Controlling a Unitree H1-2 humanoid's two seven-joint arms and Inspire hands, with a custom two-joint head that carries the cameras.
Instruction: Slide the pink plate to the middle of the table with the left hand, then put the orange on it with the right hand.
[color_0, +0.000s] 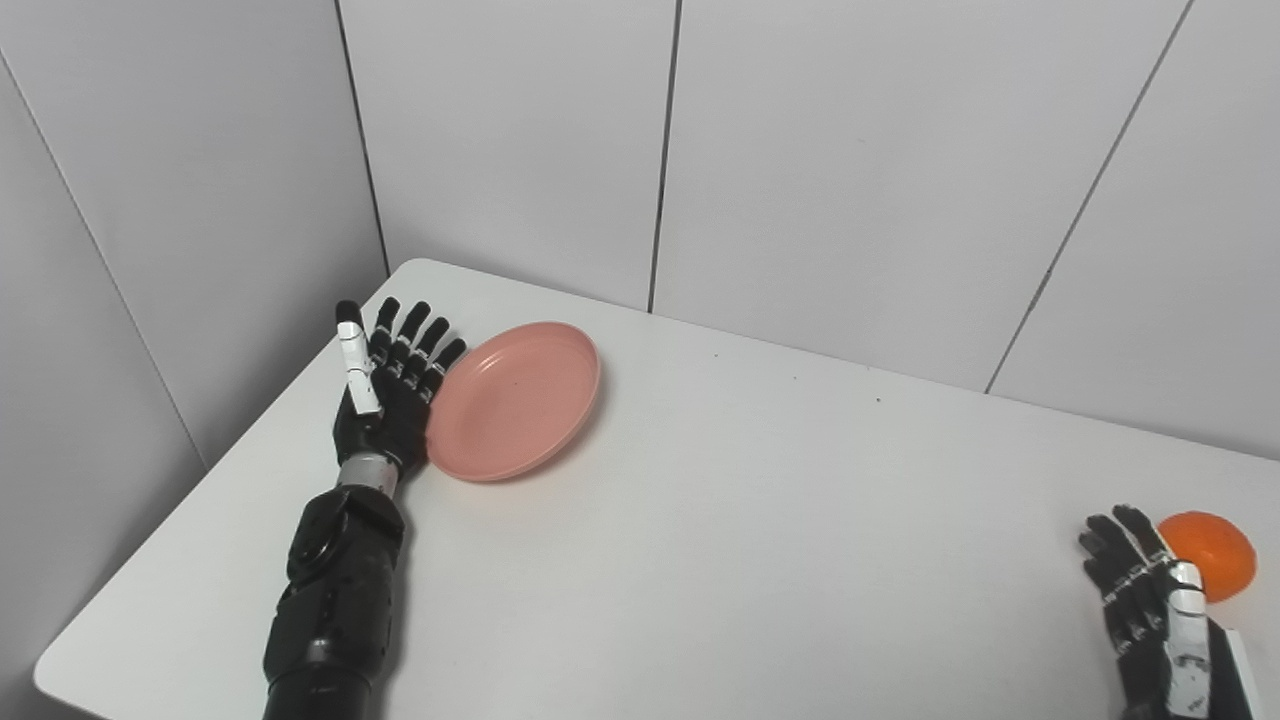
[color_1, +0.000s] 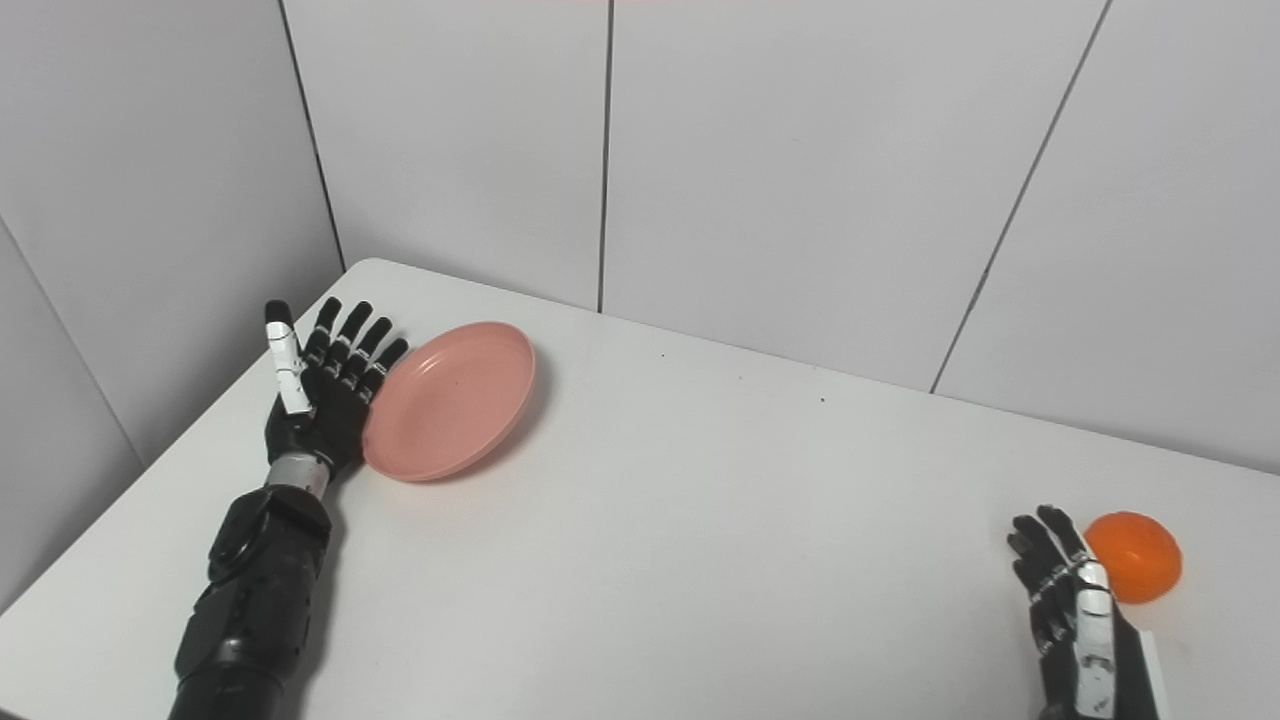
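A round pink plate (color_0: 515, 400) lies on the white table (color_0: 740, 520) toward its far left corner. My left hand (color_0: 388, 385) stands open on edge against the plate's left rim, fingers stretched out and pointing away from me. An orange (color_0: 1210, 553) sits near the table's right side. My right hand (color_0: 1150, 600) is open just left of the orange, fingers apart, with nothing in it.
Grey wall panels (color_0: 820, 160) close in the table at the back and along the left. The table's left edge (color_0: 200, 480) runs close beside my left arm (color_0: 335, 600).
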